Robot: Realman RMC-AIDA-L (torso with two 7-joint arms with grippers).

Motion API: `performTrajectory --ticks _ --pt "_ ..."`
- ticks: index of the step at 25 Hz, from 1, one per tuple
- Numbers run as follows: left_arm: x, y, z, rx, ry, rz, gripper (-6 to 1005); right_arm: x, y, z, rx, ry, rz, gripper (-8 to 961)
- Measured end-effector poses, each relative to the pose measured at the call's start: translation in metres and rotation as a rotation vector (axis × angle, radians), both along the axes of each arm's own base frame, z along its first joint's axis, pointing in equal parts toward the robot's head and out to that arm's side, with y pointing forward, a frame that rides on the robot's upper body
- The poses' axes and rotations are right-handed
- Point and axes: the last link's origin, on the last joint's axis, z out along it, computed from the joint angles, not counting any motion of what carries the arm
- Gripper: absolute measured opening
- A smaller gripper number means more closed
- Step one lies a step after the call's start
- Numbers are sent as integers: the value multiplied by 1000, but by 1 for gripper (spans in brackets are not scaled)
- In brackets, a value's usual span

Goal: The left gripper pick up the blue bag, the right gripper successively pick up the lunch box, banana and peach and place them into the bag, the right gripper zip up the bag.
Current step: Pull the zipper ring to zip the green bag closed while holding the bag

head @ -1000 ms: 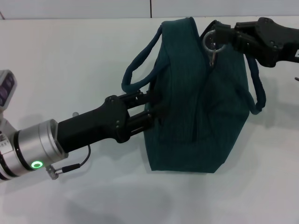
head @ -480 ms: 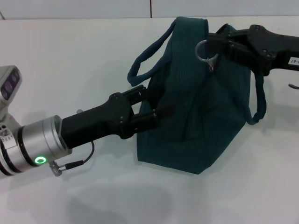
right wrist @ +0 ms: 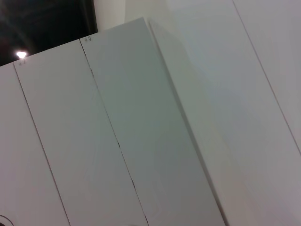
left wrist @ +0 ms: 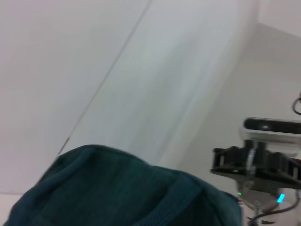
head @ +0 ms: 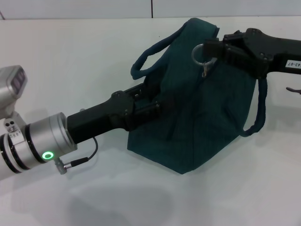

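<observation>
Left gripper (head: pixel 153 107), black two-fingered claw on a black arm with a silver cylindrical segment and green light, reaches in from the left of the bag and is closing on the bag's left side wall, fingers still open, not yet pinching fabric just below the near handle. The blue bag (head: pixel 197 117), a large dark teal fabric tote with two loop handles, sits on the white table (head: pixel 70 61); it leans, top tilted away from the left gripper. No lunch box, banana or peach in view outside the bag; probably already inside, but the bag's interior can't be seen.

At the bag's top right, the metal ring pull (head: pixel 199 52) of the zipper stands out from the top seam. Right gripper (head: pixel 214 47), black claw on a black arm with a small white label, is closed on the ring from the bag's right side. The second handle hangs down the bag's right side under that arm.

Step in hand: zipping. To do it well, pull the ring straight along the zipper line, close the left grip firmly as counter-tension so the fabric stays taut, and avoid lifting, which would bunch the seam and jam the slider.
</observation>
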Motion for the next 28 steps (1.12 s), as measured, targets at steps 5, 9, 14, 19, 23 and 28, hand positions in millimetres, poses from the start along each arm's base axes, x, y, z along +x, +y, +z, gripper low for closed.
performTrajectory --ticks 5,9,14,19,23,28 --pt "-1 1 -3 -13 5 16 642 1 0 1 3 5 -6 4" --pt "-1 1 -2 -9 2 17 557 3 0 2 8 9 -12 4" --pt "-1 1 -1 -10 1 15 451 3 1 3 12 8 -16 4" --pt "-1 1 0 -7 -4 10 335 4 2 4 14 11 -28 4" --pt "0 0 1 1 0 -11 255 6 2 4 -4 33 -59 4" --pt "2 0 0 5 10 -35 205 11 4 8 -17 75 -112 4"
